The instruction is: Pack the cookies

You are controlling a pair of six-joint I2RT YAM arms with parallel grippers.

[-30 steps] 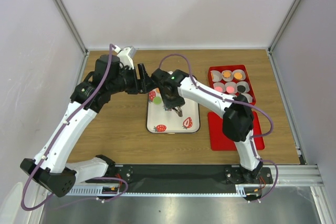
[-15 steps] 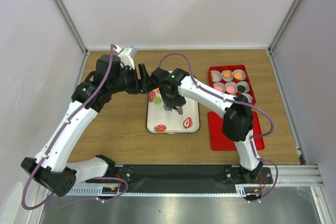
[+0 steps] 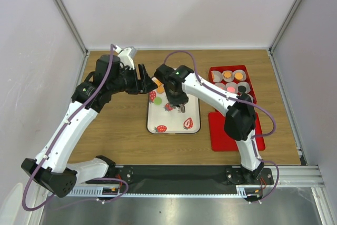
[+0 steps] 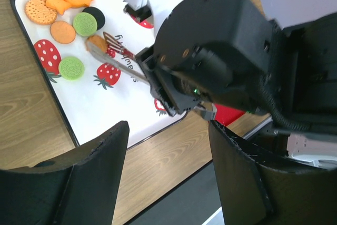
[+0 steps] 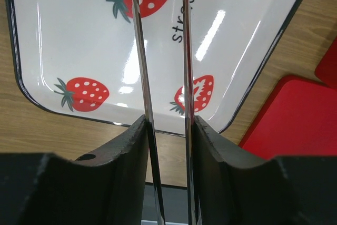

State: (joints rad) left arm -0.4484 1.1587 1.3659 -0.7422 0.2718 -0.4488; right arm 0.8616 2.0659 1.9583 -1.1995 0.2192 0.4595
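Observation:
Cookies lie at the far end of a white strawberry tray: orange ones, green, black and another green. My right gripper is shut on metal tongs, which it holds over the tray. In the left wrist view the tong tips are at an orange-brown cookie; I cannot tell if it is gripped. My left gripper hovers open and empty beside the tray's far left corner.
A red box with white paper cups holding orange, pink and black cookies stands at the right. Its red lid lies in front of it, also seen in the right wrist view. The right arm crosses over the tray.
My right gripper with the tongs has shifted slightly right and toward the back of the tray, uncovering orange cookies. The left arm has barely moved.

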